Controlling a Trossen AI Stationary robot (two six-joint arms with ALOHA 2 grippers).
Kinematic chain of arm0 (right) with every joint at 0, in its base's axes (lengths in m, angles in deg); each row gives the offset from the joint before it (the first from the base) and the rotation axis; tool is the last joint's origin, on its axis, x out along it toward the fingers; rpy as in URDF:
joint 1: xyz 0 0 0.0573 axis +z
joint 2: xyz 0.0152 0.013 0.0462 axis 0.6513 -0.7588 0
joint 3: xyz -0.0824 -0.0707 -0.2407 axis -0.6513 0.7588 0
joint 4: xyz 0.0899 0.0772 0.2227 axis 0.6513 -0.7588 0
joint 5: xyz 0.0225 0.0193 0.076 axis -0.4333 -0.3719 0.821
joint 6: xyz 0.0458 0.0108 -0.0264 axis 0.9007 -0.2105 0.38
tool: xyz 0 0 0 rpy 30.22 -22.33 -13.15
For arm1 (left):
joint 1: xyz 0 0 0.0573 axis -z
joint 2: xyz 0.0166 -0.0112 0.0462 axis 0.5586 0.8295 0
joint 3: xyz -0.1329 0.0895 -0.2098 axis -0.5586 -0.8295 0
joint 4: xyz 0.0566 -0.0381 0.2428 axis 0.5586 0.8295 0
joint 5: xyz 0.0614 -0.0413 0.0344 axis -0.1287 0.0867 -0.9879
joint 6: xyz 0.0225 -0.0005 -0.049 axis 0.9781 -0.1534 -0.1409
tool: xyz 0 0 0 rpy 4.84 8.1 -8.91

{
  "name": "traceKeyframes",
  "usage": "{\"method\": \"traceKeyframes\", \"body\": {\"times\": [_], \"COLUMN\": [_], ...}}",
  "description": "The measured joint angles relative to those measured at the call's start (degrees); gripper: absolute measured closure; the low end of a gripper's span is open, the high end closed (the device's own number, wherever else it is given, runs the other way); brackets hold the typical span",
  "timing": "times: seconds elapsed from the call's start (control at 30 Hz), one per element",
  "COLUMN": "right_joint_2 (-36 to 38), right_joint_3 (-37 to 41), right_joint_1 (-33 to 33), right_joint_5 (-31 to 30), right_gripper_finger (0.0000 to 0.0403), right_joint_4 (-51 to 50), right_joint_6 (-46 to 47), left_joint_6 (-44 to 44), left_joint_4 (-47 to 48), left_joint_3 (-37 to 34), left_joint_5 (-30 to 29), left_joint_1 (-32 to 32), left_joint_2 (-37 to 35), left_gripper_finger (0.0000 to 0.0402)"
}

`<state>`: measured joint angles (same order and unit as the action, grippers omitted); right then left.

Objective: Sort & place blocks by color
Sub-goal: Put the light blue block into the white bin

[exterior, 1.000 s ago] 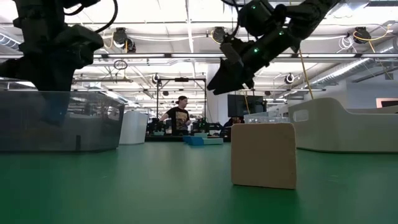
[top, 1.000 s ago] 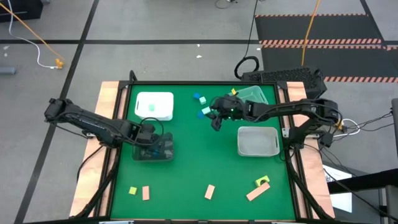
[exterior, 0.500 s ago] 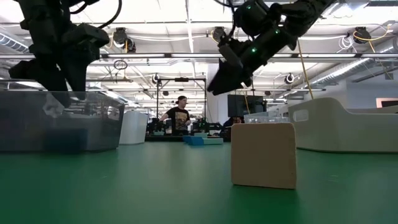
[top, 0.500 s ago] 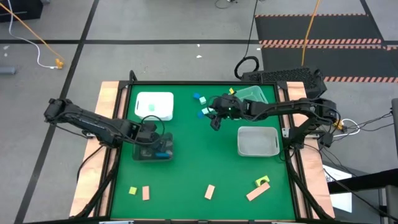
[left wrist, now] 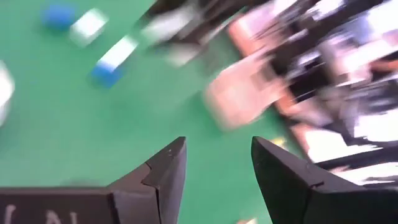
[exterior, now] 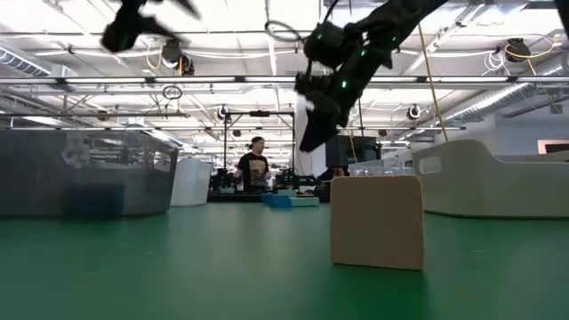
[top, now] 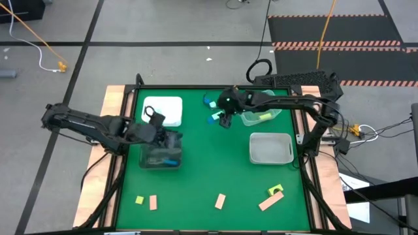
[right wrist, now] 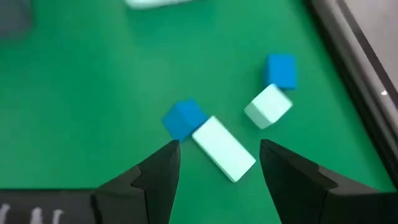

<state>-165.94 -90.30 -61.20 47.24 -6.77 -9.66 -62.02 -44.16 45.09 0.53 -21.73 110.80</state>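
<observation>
The green counter [top: 209,170] carries four trays [top: 270,149], loose blue and teal blocks [top: 216,117], and tan, seemingly yellow-green ones [top: 220,200] along the near edge.

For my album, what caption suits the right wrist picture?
Open right gripper hovering over two blue blocks and two pale teal blocks on green table.

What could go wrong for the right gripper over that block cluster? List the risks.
1. The right gripper hangs open over a pale teal bar that touches a blue cube; closing may catch or shove both colours.
2. A pale teal cube and a second blue cube lie close by, so a finger could knock them.
3. The cluster sits near the clear tray, leaving little room on that side.
</observation>
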Motion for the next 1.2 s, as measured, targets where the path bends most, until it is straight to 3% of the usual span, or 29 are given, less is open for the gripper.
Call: {"method": "traceKeyframes", "body": {"times": [0.17,0.3,0.67,1.2], "right_joint_2": [-5.1,-7.6,-9.3,-10.4], "right_joint_3": [-0.4,-0.4,-0.4,-0.4], "right_joint_1": [0.0,-0.3,-3.9,-7.5], "right_joint_5": [0.1,0.1,1.4,11.8], "right_gripper_finger": [0.019,0.019,0.019,0.019], "right_joint_4": [-0.5,-0.6,2.3,3.0], "right_joint_6": [-7.0,-9.4,-11.7,-21.4], "left_joint_6": [10.9,16.7,20.9,23.8], "left_joint_4": [-16.3,-23.0,-23.7,-23.8], "left_joint_3": [0.2,0.2,0.2,0.2], "left_joint_5": [-0.4,-0.5,-1.3,-1.4], "left_joint_1": [0.0,0.0,0.0,-1.6], "left_joint_2": [-2.1,-3.3,-3.4,-3.5], "left_gripper_finger": [0.0219,0.0219,0.022,0.022]}}
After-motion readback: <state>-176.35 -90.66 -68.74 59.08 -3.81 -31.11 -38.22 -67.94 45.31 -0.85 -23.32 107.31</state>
